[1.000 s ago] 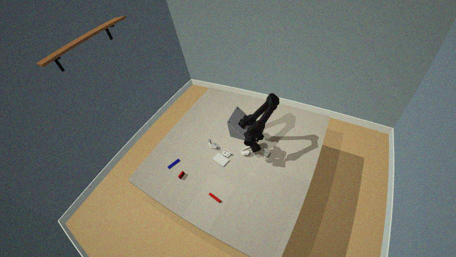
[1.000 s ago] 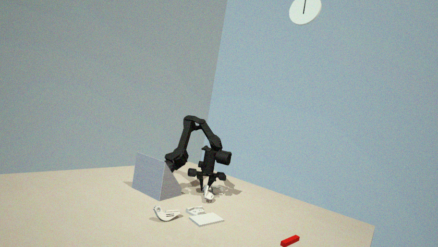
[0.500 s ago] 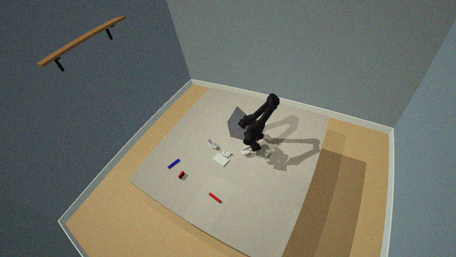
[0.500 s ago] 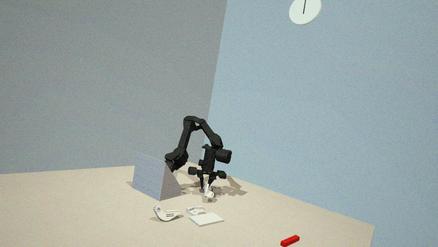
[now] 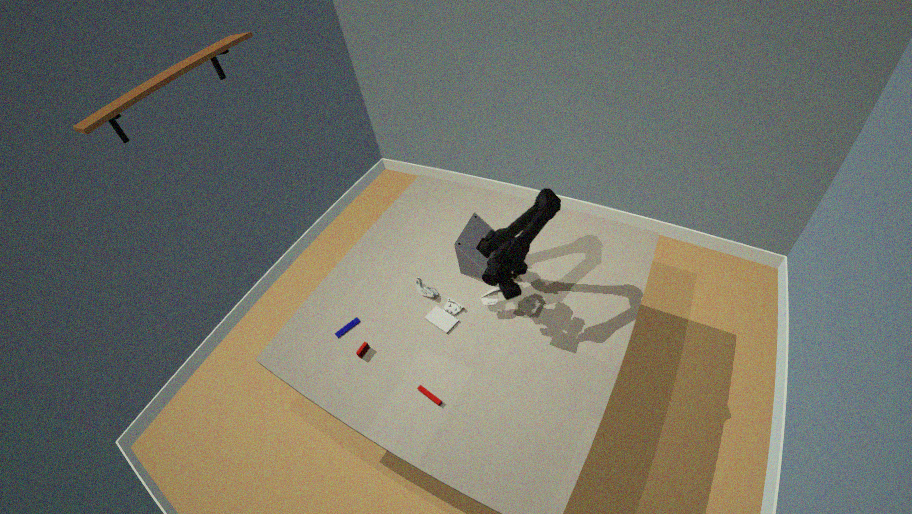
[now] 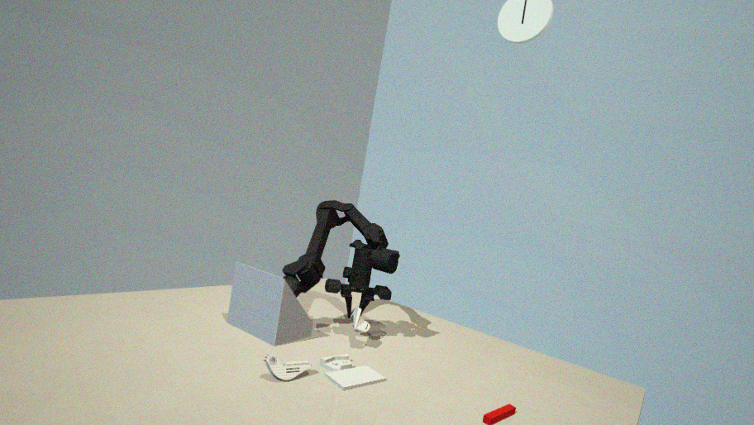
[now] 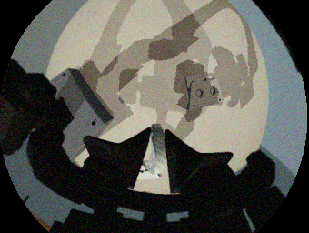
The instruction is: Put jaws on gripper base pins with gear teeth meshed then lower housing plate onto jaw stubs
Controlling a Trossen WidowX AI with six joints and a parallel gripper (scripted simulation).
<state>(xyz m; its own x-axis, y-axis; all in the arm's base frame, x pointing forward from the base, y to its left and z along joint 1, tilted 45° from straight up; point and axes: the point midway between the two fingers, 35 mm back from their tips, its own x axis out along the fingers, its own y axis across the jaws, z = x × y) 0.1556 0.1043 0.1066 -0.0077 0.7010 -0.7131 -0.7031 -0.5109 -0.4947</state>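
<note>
My gripper [image 6: 355,315] [image 7: 157,131] is shut on a white jaw [image 5: 490,296] [image 6: 360,324] [image 7: 158,142], which hangs tilted just above the table. The other white jaw [image 5: 426,290] [image 6: 288,369] lies on the table with its curved back down. Beside it are a small white part [image 5: 452,307] [image 6: 337,363] with raised edges and a flat white square plate [image 5: 441,319] [image 6: 356,377]. A part with two round features [image 7: 206,99] sits in the arm's shadow in the wrist view. I cannot tell for certain which part is the base with the pins. The fingers partly hide the held jaw.
A grey wedge-shaped block [image 5: 473,258] [image 6: 255,306] [image 7: 85,127] stands close to the arm. A red bar [image 5: 429,395] [image 6: 498,414], a blue bar [image 5: 348,327] and a short red block [image 5: 362,349] lie farther out on the table [image 5: 510,395].
</note>
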